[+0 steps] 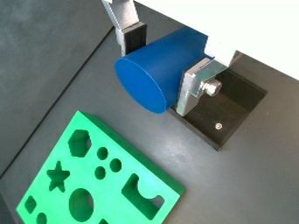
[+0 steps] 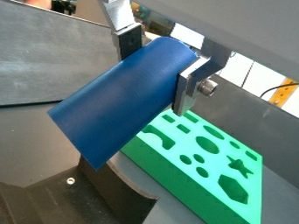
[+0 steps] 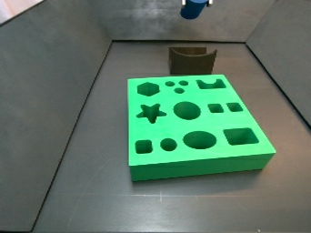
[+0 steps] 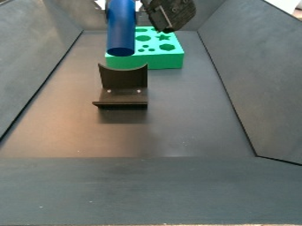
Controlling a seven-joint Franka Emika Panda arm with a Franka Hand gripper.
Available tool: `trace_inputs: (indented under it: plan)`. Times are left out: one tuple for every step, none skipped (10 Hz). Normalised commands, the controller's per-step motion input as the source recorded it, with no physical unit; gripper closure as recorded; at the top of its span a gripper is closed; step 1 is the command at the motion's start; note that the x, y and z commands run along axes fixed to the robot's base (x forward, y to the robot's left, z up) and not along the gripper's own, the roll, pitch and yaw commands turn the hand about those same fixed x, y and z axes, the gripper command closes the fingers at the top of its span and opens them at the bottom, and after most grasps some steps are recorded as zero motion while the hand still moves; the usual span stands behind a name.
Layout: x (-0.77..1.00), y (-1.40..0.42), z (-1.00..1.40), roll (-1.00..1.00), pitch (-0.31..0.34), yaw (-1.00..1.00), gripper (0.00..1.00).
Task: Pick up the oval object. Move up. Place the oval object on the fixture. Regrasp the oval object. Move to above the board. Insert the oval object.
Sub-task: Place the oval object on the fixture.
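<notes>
My gripper (image 1: 163, 63) is shut on the oval object (image 1: 158, 72), a smooth blue peg with a dark blue end, gripped across its sides between the two silver fingers; this also shows in a wrist view (image 2: 160, 66). The peg (image 4: 119, 26) hangs tilted, high above the fixture (image 4: 120, 84), and does not touch it. In a side view only its lower end (image 3: 192, 9) shows at the top edge, above the fixture (image 3: 191, 59). The green board (image 3: 195, 123) with its cut-out holes lies flat just past the fixture (image 1: 228, 105).
Dark grey walls enclose the floor on both sides (image 4: 35, 79) and at the back (image 3: 158, 18). The board (image 4: 154, 46) stands close behind the fixture. Bare dark floor (image 4: 154, 168) lies in front of the fixture.
</notes>
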Motion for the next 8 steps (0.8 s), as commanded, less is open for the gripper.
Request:
trace_inputs:
  plan:
    - [0.13, 0.13, -1.00, -1.00, 0.226, 0.02, 1.00]
    - [0.13, 0.14, -1.00, -1.00, 0.219, 0.02, 1.00]
    - [0.15, 0.14, -1.00, -0.90, 0.245, -0.06, 1.00]
    - [0.16, 0.14, -1.00, -0.75, 0.243, -0.11, 1.00]
    - [0.17, 0.14, -1.00, -0.65, 0.226, -0.14, 1.00]
    - [0.18, 0.14, -1.00, -0.39, 0.176, -0.20, 1.00]
    - [0.18, 0.14, -1.00, -0.29, 0.151, -0.21, 1.00]
    - [0.19, 0.13, -1.00, -0.18, 0.093, -0.22, 1.00]
